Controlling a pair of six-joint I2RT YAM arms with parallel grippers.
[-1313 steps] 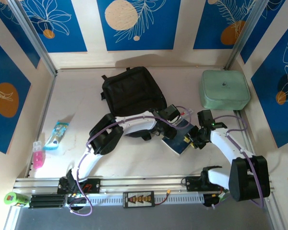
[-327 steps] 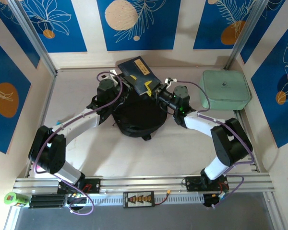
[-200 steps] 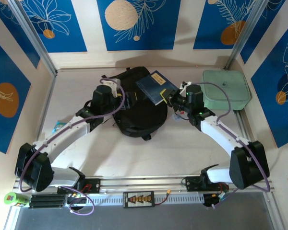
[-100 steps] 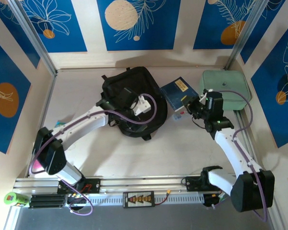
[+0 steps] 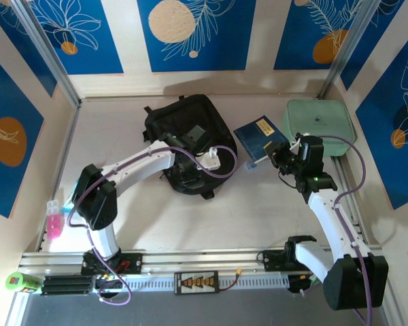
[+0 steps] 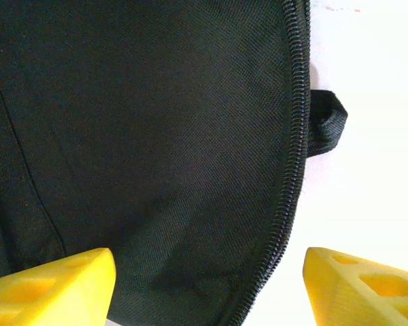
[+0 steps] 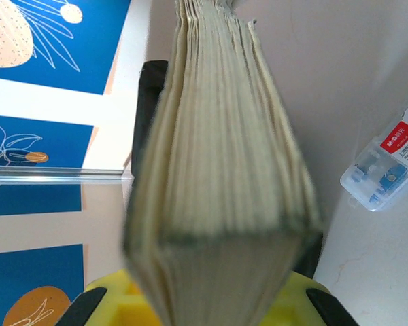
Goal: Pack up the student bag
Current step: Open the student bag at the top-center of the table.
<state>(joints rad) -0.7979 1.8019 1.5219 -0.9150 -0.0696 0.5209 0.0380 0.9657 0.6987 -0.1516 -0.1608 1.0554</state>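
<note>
1. Right claw [image 5: 277,153] pinches the book [image 5: 260,138], just right of the bag [image 5: 183,122]. Left claw [image 6: 207,292] is spread over the bag, far mid-bench [image 5: 258,217].
2. Bag: probably hold the mouth wide at the zipper [image 6: 296,136], then slide the book in flat.
3. Book: yellow label unreadable.
4. Clear box [image 7: 387,168]: "M&G".

White-shelled left arm [image 5: 136,161] and right arm [image 5: 332,212], black joints, purple cables, yellow jaws

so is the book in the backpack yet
Out: the blue book is clamped in the right hand, off to the right of the black backpack.
</note>
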